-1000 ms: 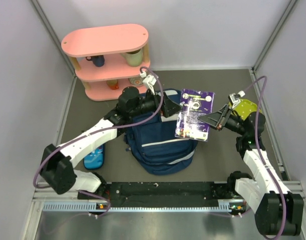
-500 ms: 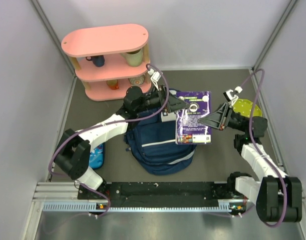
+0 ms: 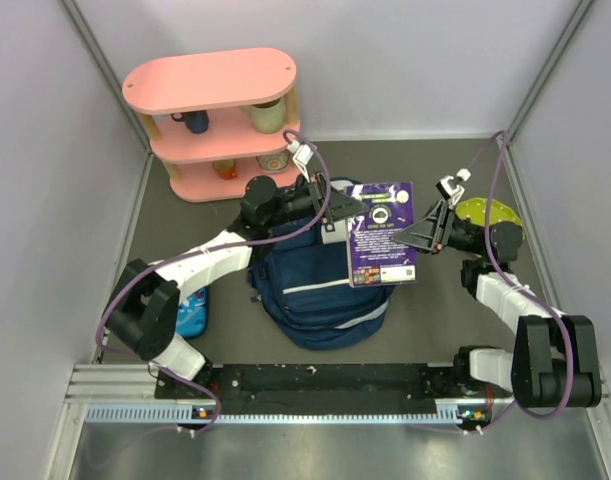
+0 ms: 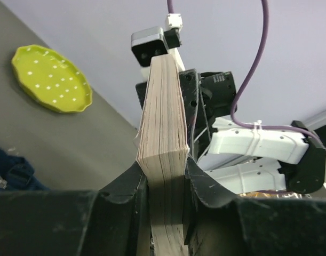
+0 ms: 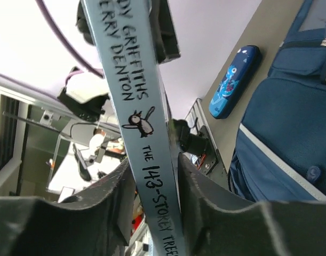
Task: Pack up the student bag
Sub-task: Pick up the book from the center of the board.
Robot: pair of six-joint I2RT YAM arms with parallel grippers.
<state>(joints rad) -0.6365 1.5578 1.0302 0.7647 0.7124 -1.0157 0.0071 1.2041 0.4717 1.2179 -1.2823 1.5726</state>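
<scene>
A purple-covered book (image 3: 382, 232) hangs in the air over the student bag (image 3: 315, 285), a navy backpack with a thin white stripe lying mid-table. My left gripper (image 3: 337, 208) is shut on the book's left side; in the left wrist view both jaws press the page edge of the book (image 4: 163, 117) at the left gripper (image 4: 163, 170). My right gripper (image 3: 417, 235) is letting go of the right side. In the right wrist view the grey-blue spine of the book (image 5: 128, 80) runs between the jaws of the right gripper (image 5: 154, 176), with the student bag (image 5: 291, 122) below.
A pink three-tier shelf (image 3: 210, 110) with cups stands at the back left. A lime dotted plate (image 3: 485, 213) (image 4: 52, 79) lies behind the right arm. A bright-blue pencil case (image 3: 190, 312) (image 5: 235, 80) lies left of the bag. Grey walls close in on both sides.
My left gripper reached the book's left edge and closed on it. The book stayed nearly in place, and the right arm turned a little with it.
</scene>
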